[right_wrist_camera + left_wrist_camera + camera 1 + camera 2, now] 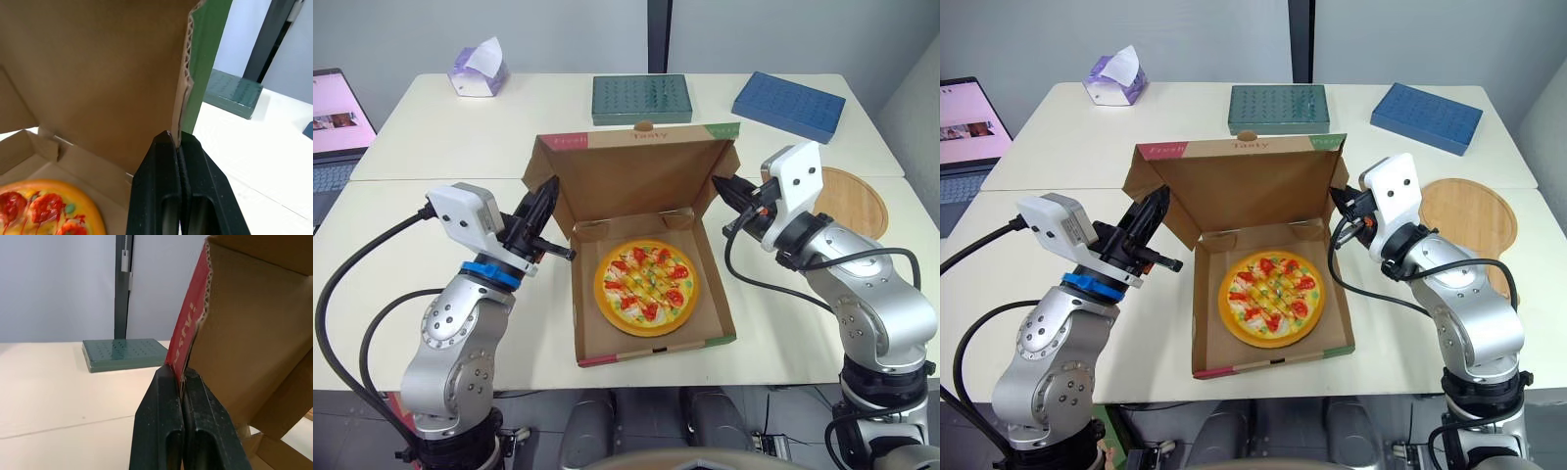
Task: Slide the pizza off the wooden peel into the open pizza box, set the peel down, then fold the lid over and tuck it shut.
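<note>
Your left gripper (182,374) is clamped on the red edge of the lid (636,181) and your right gripper (176,136) on its green edge, pizza (646,287) in the box (710,315) near the table's (372,230) front edge.

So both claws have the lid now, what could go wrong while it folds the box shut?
The left gripper and right gripper each pinch only a thin edge of the lid, so it might slip free or crease. If the arms swing unevenly, the lid could twist and drag the box askew. The side flaps might land on the pizza instead of tucking in.
</note>
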Robot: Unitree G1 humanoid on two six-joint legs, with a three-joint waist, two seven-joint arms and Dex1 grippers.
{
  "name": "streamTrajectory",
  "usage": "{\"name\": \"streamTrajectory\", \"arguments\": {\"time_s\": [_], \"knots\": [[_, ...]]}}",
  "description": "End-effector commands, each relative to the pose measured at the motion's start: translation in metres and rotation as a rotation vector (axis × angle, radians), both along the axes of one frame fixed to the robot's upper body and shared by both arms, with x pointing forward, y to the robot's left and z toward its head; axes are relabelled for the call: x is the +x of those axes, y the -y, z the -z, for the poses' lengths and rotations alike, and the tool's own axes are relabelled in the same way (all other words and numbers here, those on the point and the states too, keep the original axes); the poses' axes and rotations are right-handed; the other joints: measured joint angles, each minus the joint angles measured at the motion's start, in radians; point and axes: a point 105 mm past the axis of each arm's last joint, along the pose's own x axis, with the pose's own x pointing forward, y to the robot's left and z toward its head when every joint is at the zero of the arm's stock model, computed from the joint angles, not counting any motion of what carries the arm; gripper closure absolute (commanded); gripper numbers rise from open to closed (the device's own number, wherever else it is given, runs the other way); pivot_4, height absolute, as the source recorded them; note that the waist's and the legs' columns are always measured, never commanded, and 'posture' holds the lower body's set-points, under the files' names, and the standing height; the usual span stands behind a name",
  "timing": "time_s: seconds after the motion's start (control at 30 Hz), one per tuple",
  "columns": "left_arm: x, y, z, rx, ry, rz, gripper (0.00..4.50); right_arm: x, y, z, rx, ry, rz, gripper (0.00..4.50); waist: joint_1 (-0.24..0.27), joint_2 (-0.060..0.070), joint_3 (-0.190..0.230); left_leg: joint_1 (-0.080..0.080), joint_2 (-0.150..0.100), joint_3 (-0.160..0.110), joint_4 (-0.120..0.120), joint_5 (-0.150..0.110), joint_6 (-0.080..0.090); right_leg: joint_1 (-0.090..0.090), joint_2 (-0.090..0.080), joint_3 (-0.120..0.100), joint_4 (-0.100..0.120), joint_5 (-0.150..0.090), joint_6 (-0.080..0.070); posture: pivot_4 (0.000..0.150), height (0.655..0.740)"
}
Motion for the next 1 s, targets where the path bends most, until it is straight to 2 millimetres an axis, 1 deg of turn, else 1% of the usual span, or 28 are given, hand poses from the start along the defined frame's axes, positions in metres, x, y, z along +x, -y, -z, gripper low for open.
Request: {"name": "streamTrajectory", "arguments": {"time_s": [0.03, 0.2, 0.43, 0.53, 0.67, 0.87, 1.0], "knots": [[-0.001, 0.015, -0.018, 0.009, 0.090, 0.060, 4.50, -0.007, -0.009, -0.013, 0.016, 0.062, -0.059, 4.46, 0.000, 0.000, 0.000, 0.000, 0.000, 0.000, 0.000, 0.000, 0.000, 0.000, 0.000, 0.000, 0.000, 0.000, 0.000, 0.150, 0.7400], [0.014, 0.022, -0.028, -0.016, 0.119, 0.097, 4.50, 0.003, -0.002, -0.018, 0.008, 0.093, -0.004, 4.46, 0.000, 0.000, 0.000, -0.001, 0.000, 0.000, 0.000, 0.000, 0.000, 0.000, 0.000, 0.000, -0.001, 0.000, 0.000, 0.150, 0.7400], [0.048, 0.026, -0.031, -0.027, 0.111, 0.158, 4.50, 0.016, 0.010, -0.022, -0.016, 0.119, 0.096, 4.46, -0.001, 0.000, 0.000, -0.001, 0.000, 0.000, 0.000, 0.000, 0.000, 0.000, 0.000, 0.000, -0.001, 0.000, 0.000, 0.150, 0.7400], [0.057, 0.029, -0.033, -0.032, 0.113, 0.183, 4.50, 0.018, 0.014, -0.024, -0.019, 0.125, 0.131, 4.46, -0.001, 0.000, 0.000, -0.001, 0.000, 0.000, 0.000, 0.000, 0.000, 0.000, 0.000, 0.000, -0.002, 0.000, 0.000, 0.150, 0.7400], [0.054, 0.034, -0.030, -0.029, 0.109, 0.217, 4.50, 0.016, 0.015, -0.023, -0.023, 0.124, 0.134, 4.46, -0.002, 0.000, 0.000, -0.001, 0.000, 0.000, 0.000, 0.000, 0.000, 0.000, 0.000, 0.000, -0.002, 0.000, 0.000, 0.150, 0.7400], [0.028, 0.044, -0.020, -0.055, 0.091, 0.244, 4.50, 0.004, 0.010, -0.018, -0.014, 0.101, 0.073, 4.46, -0.001, 0.000, 0.000, -0.001, 0.000, 0.000, -0.001, 0.000, 0.000, 0.000, 0.000, 0.000, -0.003, 0.000, 0.000, 0.150, 0.7400], [0.020, 0.041, -0.010, -0.054, 0.070, 0.223, 4.50, -0.001, 0.010, -0.015, -0.020, 0.087, 0.041, 4.46, 0.001, 0.000, 0.000, -0.001, 0.000, 0.000, -0.001, 0.000, 0.000, 0.000, 0.000, 0.000, -0.003, 0.000, 0.000, 0.150, 0.7400]]}}
